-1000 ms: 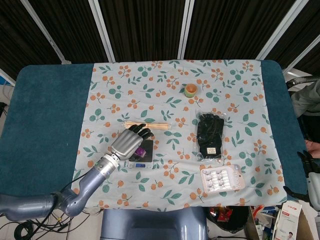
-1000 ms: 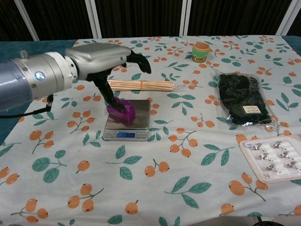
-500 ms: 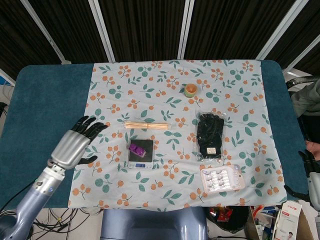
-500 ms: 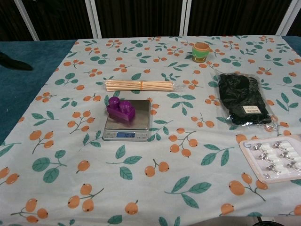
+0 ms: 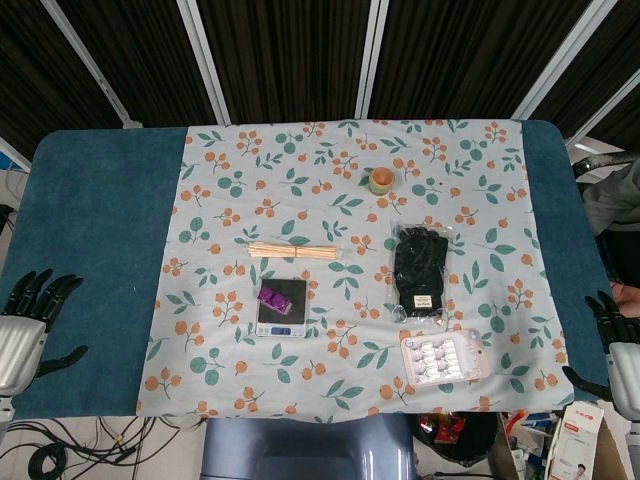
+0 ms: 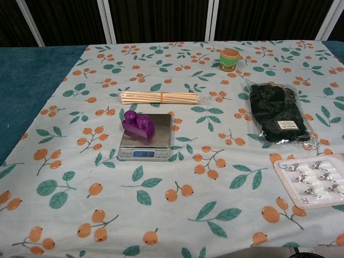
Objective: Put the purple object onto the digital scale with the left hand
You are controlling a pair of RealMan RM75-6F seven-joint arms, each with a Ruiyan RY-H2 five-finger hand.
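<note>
At far left edge of the surface, my left hand (image 5: 22, 335): fingers spread, holding nothing, well apart from the scale.
Purple object (image 6: 137, 124): lying on left part of the digital scale (image 6: 147, 138) platform, nothing touching it.
Wooden sticks (image 6: 159, 97): just behind the scale.
Black gloves (image 6: 279, 115): in a bag, right of centre.
My right hand (image 5: 617, 347): at the right edge, fingers apart, empty.

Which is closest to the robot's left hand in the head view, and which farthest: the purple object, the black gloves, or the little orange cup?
From the left hand at the table's left edge:
1. Purple object, on the scale, centre.
2. Black gloves, right of centre.
3. Orange cup, far side; close to the gloves' distance.
</note>
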